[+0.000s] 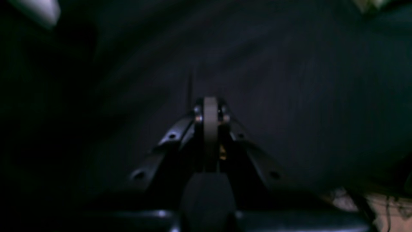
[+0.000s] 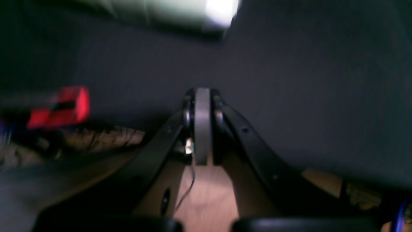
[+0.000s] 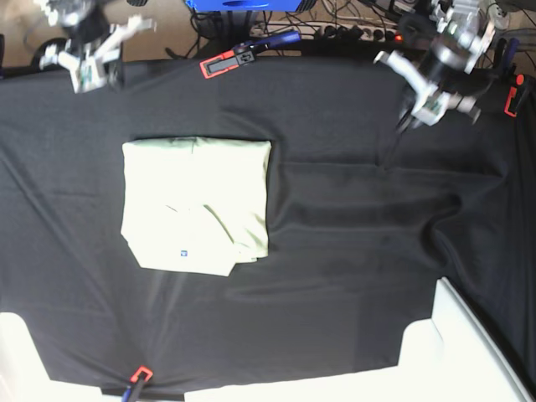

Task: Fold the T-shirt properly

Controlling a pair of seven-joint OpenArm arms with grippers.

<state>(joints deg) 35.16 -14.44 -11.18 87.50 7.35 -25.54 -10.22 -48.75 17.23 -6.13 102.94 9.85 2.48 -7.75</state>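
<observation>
The T-shirt [image 3: 197,205], pale mint green with a small blue tag, lies folded into a rough rectangle on the left half of the black cloth [image 3: 352,251]. In the right wrist view its edge shows as a blurred pale band [image 2: 154,13] at the top. My right gripper [image 2: 202,93] is shut with nothing between its fingers, and hangs over the cloth's far left corner [image 3: 84,67], apart from the shirt. My left gripper [image 1: 210,103] is also shut and empty. It hovers above bare cloth at the far right [image 3: 404,124], well away from the shirt.
Red clamps pin the cloth at the far edge [image 3: 219,65], the right edge [image 3: 508,99] and the near edge [image 3: 140,375]. One clamp [image 2: 61,109] shows right of my right gripper. Cables and a blue box [image 3: 243,5] lie behind the table. White table corners [image 3: 469,343] show in front.
</observation>
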